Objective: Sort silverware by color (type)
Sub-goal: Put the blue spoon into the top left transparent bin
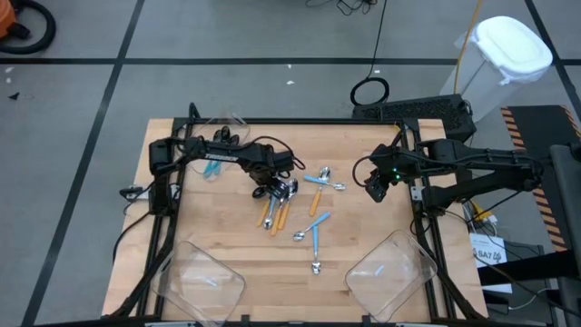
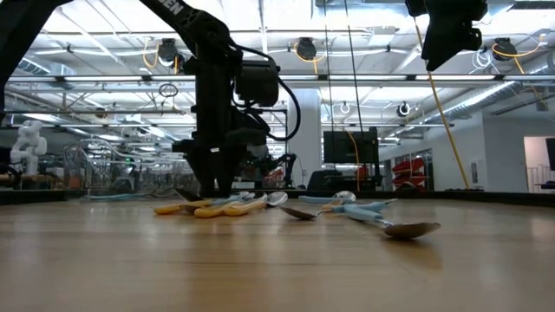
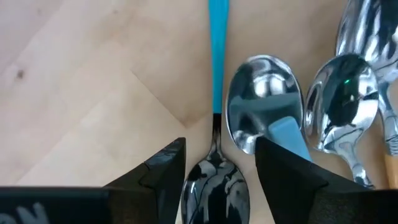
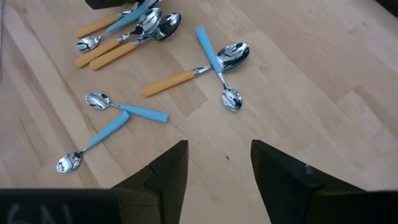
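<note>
Several small spoons with silver bowls and orange or light-blue handles lie scattered mid-table (image 1: 300, 204), also in the low view (image 2: 260, 204). My left gripper (image 1: 278, 189) is down at the pile's far end, open, pointing down. Its fingers stand on either side of a blue-handled spoon's bowl (image 3: 214, 180), whose handle (image 3: 218, 56) runs away from the gripper. Two more silver bowls (image 3: 264, 93) lie beside it. My right gripper (image 1: 377, 188) hangs open, high above the table (image 2: 447, 48), right of the spoons. Its wrist view shows crossed blue and orange spoons (image 4: 214, 62). My left gripper (image 3: 217, 146) comes from above with one finger on each side of the blue-handled spoon's neck (image 3: 215, 134), which lies flat on the table. One finger (image 3: 286, 168) overlaps a second spoon's light-blue handle (image 3: 283, 132). I cannot tell whether either finger touches a spoon.
Clear plastic bins sit at the table's near-left corner (image 1: 204, 277) and near-right corner (image 1: 390, 272). Another clear bin is at the far-left edge (image 1: 222, 123), with something blue by it (image 1: 213, 168). Mostly bare wood lies between the near bins.
</note>
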Controlling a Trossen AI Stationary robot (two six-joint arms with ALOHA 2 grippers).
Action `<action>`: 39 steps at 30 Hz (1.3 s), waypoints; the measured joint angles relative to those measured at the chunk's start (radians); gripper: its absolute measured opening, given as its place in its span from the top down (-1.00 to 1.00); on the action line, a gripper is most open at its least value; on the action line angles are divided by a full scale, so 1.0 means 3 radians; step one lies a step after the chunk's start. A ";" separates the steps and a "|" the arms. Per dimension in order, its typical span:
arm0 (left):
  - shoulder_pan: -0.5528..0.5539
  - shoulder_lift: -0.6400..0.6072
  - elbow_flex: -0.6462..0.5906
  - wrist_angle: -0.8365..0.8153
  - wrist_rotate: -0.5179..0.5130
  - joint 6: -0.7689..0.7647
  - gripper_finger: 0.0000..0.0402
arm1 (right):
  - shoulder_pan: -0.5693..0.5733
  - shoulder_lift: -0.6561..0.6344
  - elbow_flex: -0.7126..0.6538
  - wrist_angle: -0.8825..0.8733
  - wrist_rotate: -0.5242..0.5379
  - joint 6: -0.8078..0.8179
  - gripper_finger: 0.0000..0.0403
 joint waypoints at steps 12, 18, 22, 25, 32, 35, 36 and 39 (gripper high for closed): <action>0.0004 0.0014 0.0061 -0.0162 -0.0016 -0.0007 0.04 | 0.0000 0.0000 0.0000 0.0003 0.0020 0.0030 0.15; 0.0010 0.0013 0.0188 -0.0221 -0.0246 0.0116 0.04 | 0.0000 0.0000 0.0000 0.0003 0.0026 0.0030 0.15; 0.0069 0.0062 0.0188 -0.0156 -0.0289 0.0141 0.04 | 0.0000 0.0000 0.0000 0.0004 0.0027 0.0029 0.15; 0.0109 0.0141 0.0186 -0.0115 -0.0285 0.0220 0.11 | 0.0000 0.0000 0.0000 0.0004 0.0029 0.0028 0.15; 0.0138 0.0224 0.0187 -0.0079 -0.0241 0.0270 0.31 | 0.0000 0.0001 0.0000 0.0006 0.0035 0.0051 0.15; 0.0119 0.0223 0.0188 0.0014 -0.0181 0.0280 0.33 | 0.0000 0.0001 0.0000 0.0005 0.0036 0.0059 0.15; 0.0106 0.0223 0.0188 0.0031 -0.0179 0.0279 0.33 | 0.0000 0.0001 0.0000 0.0005 0.0036 0.0059 0.15; 0.0078 0.0223 0.0188 0.0033 -0.0180 0.0278 0.33 | 0.0000 0.0001 0.0000 0.0004 0.0036 0.0054 0.15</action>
